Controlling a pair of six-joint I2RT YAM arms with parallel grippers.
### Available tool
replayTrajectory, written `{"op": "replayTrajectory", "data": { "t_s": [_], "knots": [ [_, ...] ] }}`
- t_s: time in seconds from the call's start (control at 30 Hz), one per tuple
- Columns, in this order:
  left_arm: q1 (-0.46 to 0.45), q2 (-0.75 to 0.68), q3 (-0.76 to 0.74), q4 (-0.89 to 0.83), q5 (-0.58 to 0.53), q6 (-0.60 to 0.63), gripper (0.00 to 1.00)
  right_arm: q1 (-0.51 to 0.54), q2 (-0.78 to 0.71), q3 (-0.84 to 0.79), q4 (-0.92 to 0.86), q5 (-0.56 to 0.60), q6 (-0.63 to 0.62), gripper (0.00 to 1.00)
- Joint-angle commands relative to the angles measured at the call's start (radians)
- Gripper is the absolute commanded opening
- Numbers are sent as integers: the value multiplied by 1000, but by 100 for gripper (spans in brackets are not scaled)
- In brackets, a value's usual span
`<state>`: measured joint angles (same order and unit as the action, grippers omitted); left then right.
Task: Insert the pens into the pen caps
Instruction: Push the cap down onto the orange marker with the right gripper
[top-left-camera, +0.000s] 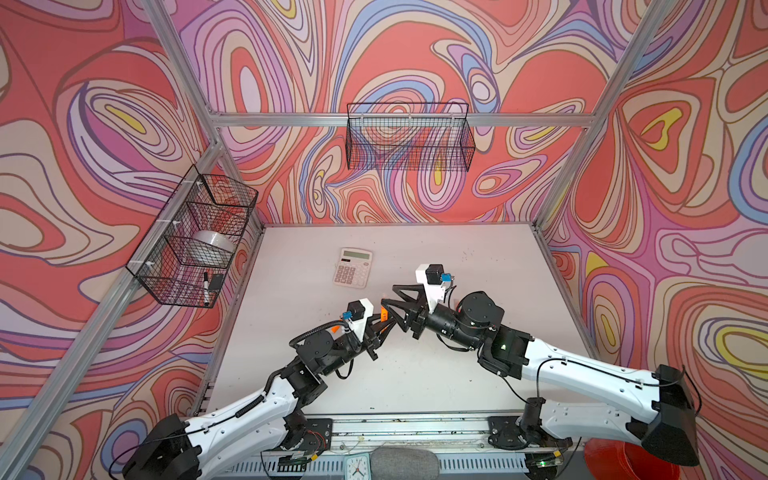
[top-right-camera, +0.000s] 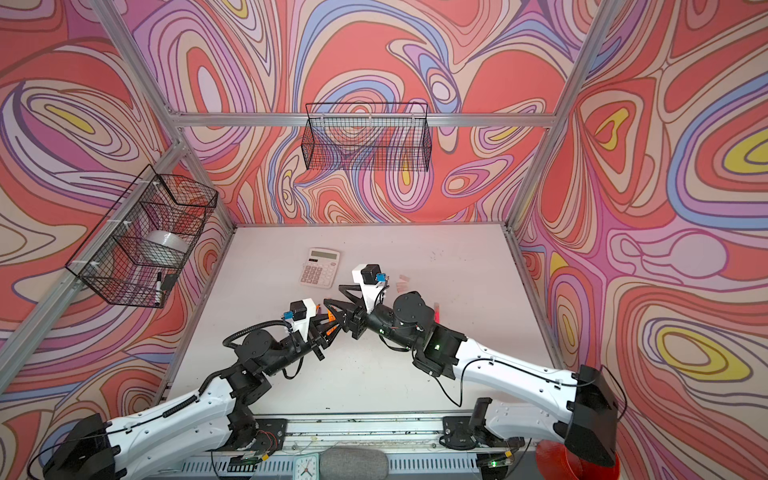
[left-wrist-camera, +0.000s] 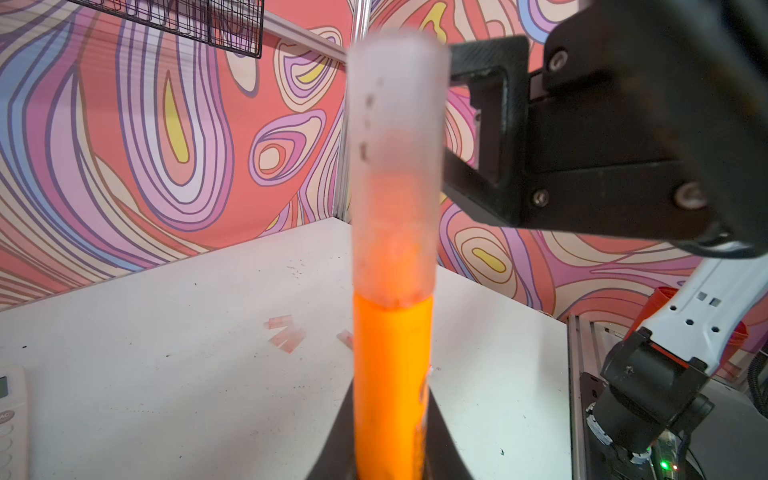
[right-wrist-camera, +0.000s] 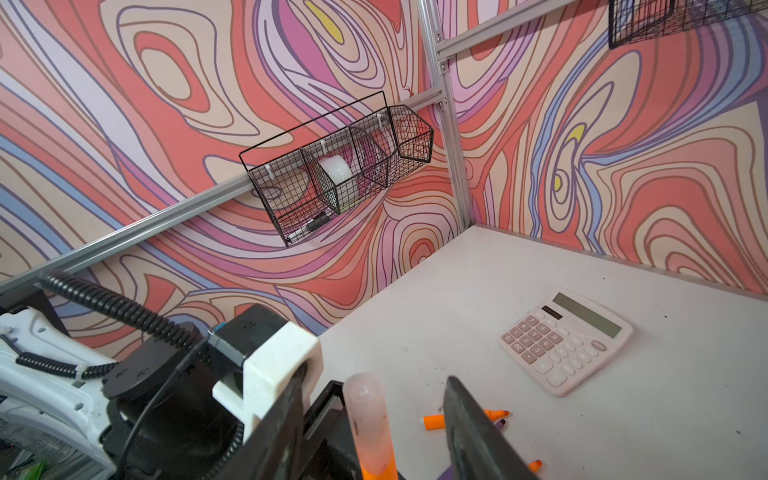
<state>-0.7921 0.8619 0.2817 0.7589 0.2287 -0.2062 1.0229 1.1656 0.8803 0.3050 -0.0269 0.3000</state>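
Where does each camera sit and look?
Top views: high above the near edge, looking down on the white table; left arm and right arm show.
Left wrist: on the left arm, facing the far right corner; left gripper shows, holding the orange pen.
Right wrist: on the right arm, facing the left wall's wire basket; open right gripper shows.
Shared: both wrist views see the pen's cap.

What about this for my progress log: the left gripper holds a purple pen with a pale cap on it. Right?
Not purple: the left wrist view shows the left gripper holding an orange pen, with the pale cap on it.
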Motion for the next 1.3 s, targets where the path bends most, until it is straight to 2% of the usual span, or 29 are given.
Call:
{"op": "replayTrajectory", "data": {
  "t_s": [0.0,0.3,0.73,0.87,0.97,1.17,1.27],
  "knots": [
    [4,6,29,17,13,18,0,5,33,41,-58,4,5,51],
    [4,18,33,16,13,19,0,5,39,55,-65,-13,-6,33],
    [4,20,34,14,14,22,0,6,59,72,-62,-54,-4,30],
    [4,19,34,11,12,24,0,5,69,75,-57,-62,2,25],
    [4,19,34,11,10,25,0,6,68,78,-53,-70,6,20],
    [4,20,33,12,9,27,0,5,58,80,-61,-89,17,1],
    [4,10,30,17,-1,32,0,5,53,62,-70,-99,29,0]
  ]
}}
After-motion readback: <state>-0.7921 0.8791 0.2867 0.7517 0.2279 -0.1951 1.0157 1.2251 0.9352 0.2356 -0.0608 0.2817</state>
